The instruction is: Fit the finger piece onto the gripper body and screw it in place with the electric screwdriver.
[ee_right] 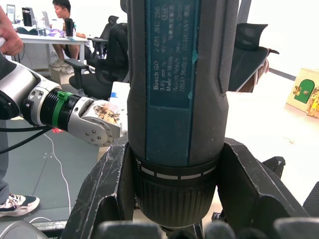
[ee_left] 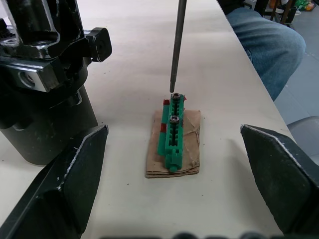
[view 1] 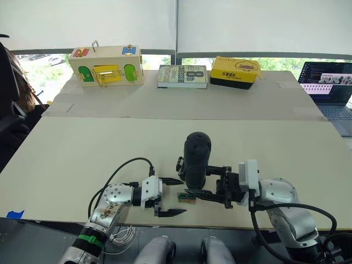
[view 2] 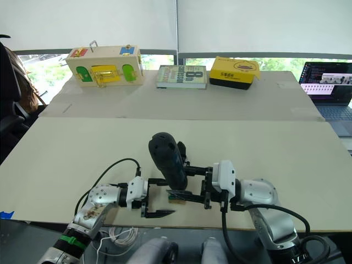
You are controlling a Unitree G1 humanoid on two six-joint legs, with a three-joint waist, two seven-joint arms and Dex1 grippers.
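Table (view 1: 82, 159): wide pale board surface, filling the middle of the head views; the near edge runs along the lower part of the frame, and much bare surface lies left and right of the arms.
Back row: a wooden latch box (view 1: 106, 65) at upper left, a book (view 1: 182, 76) and a yellow box (view 1: 235, 71) at upper centre, a laptop (view 1: 330, 82) at the right edge.
Right gripper (view 1: 212, 184): lower centre, fingers closed around the electric screwdriver (view 1: 196, 159), which stands upright with the rounded end up.
Left gripper (view 1: 171, 196): lower centre-left, fingers wide apart, holding nothing.
Green-topped block (ee_left: 172, 134): between the left fingers in the left wrist view, lying on the table; the thin metal bit (ee_left: 177, 47) comes down onto a screw at its far end.
Gripper body (ee_left: 47, 74): part of the green-topped block in the left wrist view.
Right wrist view: office chairs and a seated person behind.
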